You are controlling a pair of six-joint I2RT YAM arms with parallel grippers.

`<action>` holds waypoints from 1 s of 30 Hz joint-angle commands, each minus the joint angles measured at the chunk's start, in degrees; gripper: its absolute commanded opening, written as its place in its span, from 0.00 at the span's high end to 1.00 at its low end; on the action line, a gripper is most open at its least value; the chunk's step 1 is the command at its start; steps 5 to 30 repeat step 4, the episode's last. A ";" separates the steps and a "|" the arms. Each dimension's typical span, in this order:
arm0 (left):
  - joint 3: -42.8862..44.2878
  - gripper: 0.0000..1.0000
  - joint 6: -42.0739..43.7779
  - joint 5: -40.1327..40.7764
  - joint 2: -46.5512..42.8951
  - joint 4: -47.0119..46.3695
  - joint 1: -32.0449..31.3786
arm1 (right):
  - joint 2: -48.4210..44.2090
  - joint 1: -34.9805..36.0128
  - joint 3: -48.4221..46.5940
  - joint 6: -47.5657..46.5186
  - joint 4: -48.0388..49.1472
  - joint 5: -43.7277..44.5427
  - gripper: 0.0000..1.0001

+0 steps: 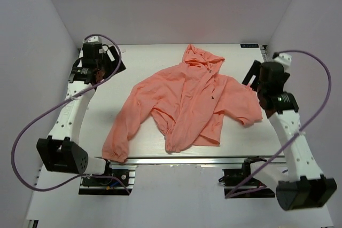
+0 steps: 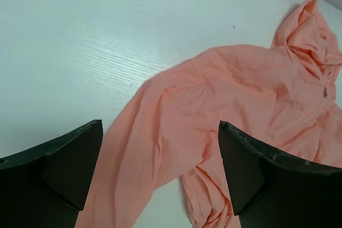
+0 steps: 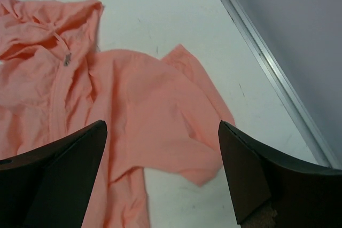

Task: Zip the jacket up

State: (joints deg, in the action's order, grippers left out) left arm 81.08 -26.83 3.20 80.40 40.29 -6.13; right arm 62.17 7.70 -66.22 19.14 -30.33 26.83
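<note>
You have the jacket [image 1: 187,105] lying wrinkled in the middle of the desk [image 1: 144,60] (hood at the far side). Your left claw [image 2: 160,125] and right claw [image 3: 163,124] both gape wide, holding nothing.

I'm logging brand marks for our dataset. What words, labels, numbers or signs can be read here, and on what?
None can be read.
Tiny dark mark on the chest of the jacket: too small to read.
Small dark plate at the far edge of the table: blurred, unreadable.

pale walls [image 1: 48,20] enclose a whitish table [image 1: 149,60].
</note>
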 commanded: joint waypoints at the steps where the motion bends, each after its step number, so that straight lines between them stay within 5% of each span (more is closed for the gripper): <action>1: -0.12 0.02 0.20 6.55 -6.74 1.19 0.24 | -9.22 0.21 6.25 3.53 0.00 2.35 0.10; 30: -1.53 0.02 0.64 6.11 -9.11 -0.04 0.59 | -14.16 0.29 8.29 3.54 1.14 0.42 0.11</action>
